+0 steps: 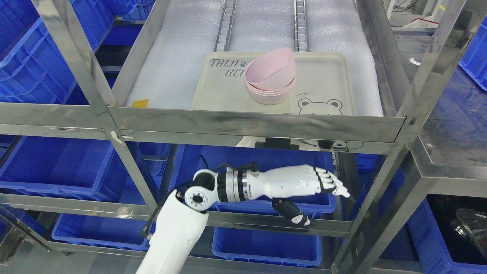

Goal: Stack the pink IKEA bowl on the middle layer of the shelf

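A stack of pink bowls (271, 78) stands on a beige tray (323, 82) on the steel shelf's foam-lined layer. The top bowl sits tilted, its mouth facing left, not nested flat. My left hand (323, 190) is below and in front of the shelf rail, well under the bowls. Its fingers (335, 183) are stretched out straight to the right, the thumb hangs down, and it holds nothing. The right arm is out of view.
The shelf's front rail (255, 123) and upright posts (80, 64) frame the layer. Blue plastic bins (68, 167) fill the lower levels and the left side. A second steel rack (452, 152) stands at the right. Roller tracks (224, 26) run along the foam.
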